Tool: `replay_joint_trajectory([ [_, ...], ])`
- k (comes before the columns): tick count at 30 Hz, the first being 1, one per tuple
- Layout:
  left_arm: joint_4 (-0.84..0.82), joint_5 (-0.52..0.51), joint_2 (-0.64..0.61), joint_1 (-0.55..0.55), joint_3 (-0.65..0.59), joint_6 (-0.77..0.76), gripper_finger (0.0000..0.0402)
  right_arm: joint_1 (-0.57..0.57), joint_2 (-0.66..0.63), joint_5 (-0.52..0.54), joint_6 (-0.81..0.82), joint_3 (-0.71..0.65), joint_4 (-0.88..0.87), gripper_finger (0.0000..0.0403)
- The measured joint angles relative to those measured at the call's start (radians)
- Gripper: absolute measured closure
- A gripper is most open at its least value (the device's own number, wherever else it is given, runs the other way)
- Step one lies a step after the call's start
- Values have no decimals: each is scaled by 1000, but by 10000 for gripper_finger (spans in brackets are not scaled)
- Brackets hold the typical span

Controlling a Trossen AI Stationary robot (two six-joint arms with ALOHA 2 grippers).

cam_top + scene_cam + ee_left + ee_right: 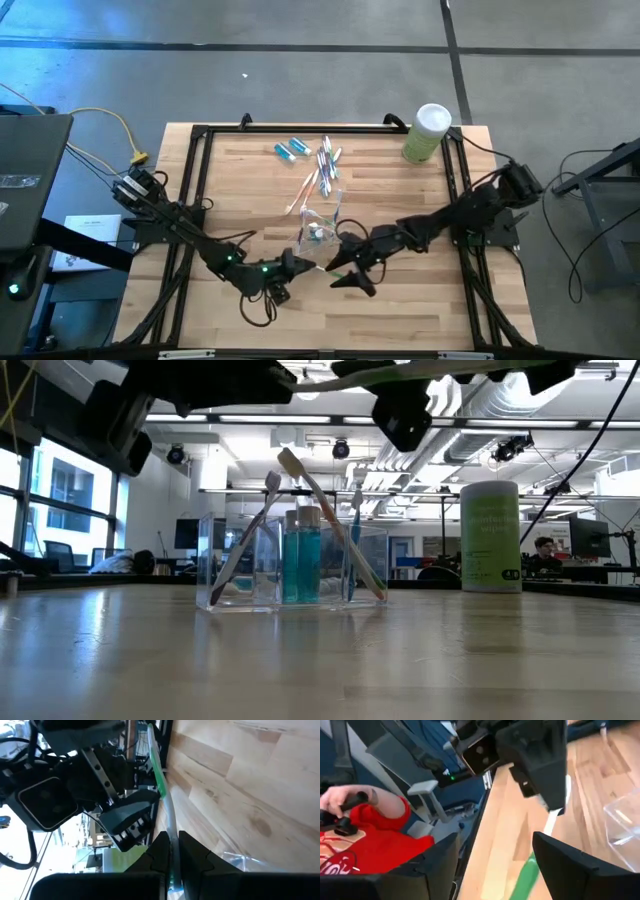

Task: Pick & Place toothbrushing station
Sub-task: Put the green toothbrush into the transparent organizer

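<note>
Overhead camera straight down, tabletop-level camera facing the room, both sharing clear cup [320, 228], wrist cameras close.

Even overhead light on table [400, 300], soft shadows; ceiling lamps [310, 393] glare; wrist views motion-blurred.

A light-green canister [427, 133] with a white lid stands upright near the far right corner of the wooden worktop [400, 310]. A yellow cable [112, 118] runs over the grey floor left of the worktop. A person in a red top [365, 840] holds dark handles.
</note>
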Motion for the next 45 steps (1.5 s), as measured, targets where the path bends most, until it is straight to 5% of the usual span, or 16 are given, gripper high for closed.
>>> replay_joint_trajectory([
  [24,-7,-24,0,0,2,17,389,-24,9,-10,-8,23,-176,225],
  [35,-10,-27,0,-1,2,18,389,-34,9,26,-67,22,-194,369],
  [45,48,34,0,-9,2,13,340,-33,9,39,-103,23,-210,379],
])
